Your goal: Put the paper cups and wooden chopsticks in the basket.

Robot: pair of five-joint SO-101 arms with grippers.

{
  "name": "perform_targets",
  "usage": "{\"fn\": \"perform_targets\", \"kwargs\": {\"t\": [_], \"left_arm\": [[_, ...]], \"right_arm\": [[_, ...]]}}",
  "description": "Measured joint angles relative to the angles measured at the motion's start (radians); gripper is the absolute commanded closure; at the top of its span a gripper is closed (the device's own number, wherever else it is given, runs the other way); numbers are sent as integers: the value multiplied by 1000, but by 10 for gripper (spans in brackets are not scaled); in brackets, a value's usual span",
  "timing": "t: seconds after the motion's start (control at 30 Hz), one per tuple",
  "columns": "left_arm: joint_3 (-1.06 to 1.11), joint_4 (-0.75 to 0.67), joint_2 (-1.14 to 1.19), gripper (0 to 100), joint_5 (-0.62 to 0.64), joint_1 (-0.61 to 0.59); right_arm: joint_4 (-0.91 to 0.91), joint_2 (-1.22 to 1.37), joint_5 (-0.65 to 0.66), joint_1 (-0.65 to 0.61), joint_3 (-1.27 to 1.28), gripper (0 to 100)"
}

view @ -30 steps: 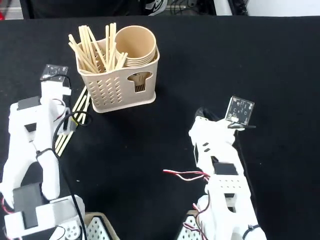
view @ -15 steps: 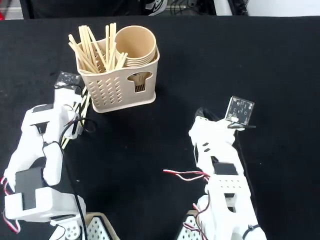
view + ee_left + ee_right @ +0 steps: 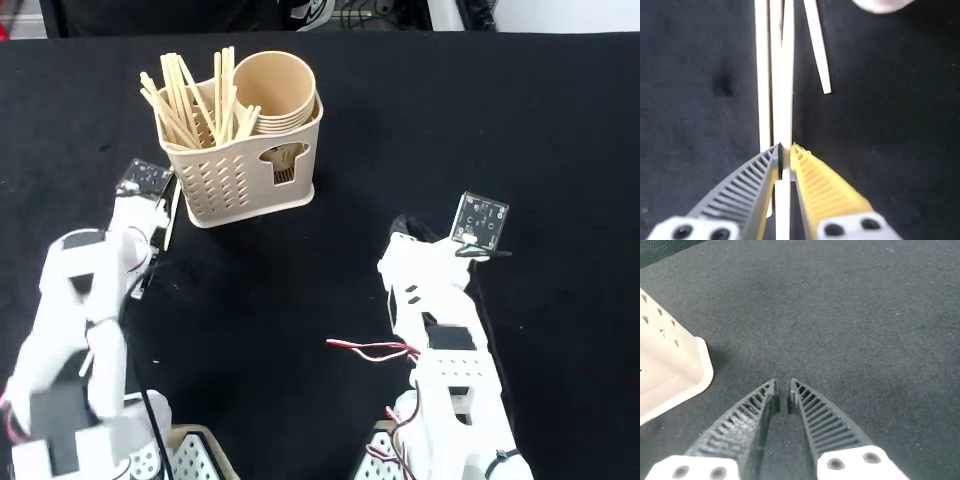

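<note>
Wooden chopstick (image 3: 786, 100) clamped in left gripper (image 3: 785, 147), beside loose chopsticks (image 3: 762, 75) on black table (image 3: 480, 120). Now closer to basket (image 3: 240, 180) than a second ago, just beside its side wall. Paper cups (image 3: 272, 85) inside basket. Right gripper (image 3: 782, 387) closed on nothing, unmoved.

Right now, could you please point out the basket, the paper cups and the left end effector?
basket (image 3: 238, 182), high view, its perforated front wall.
paper cups (image 3: 271, 86), high view, inside of the top cup.
left end effector (image 3: 784, 148), left wrist view, between its fingertips, shut on a chopstick (image 3: 787, 90).
</note>
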Motion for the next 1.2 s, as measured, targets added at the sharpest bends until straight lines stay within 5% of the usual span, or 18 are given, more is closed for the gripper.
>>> {"fn": "perform_targets", "kwargs": {"t": [0.23, 0.57, 0.73, 1.03, 1.2], "left_arm": [[135, 0, -381, 971, 11, -64], [158, -20, -825, 971, 267, -196], [226, -229, -1063, 971, 394, -118], [377, -885, -1254, 971, 571, 137], [195, -890, -1071, 971, 715, 198]], "right_arm": [[0, 0, 0, 0, 0, 948], [0, 0, 0, 0, 2, 947], [0, 0, 0, 0, 5, 947], [0, 0, 0, 0, 5, 947], [0, 0, 0, 0, 5, 947]]}}
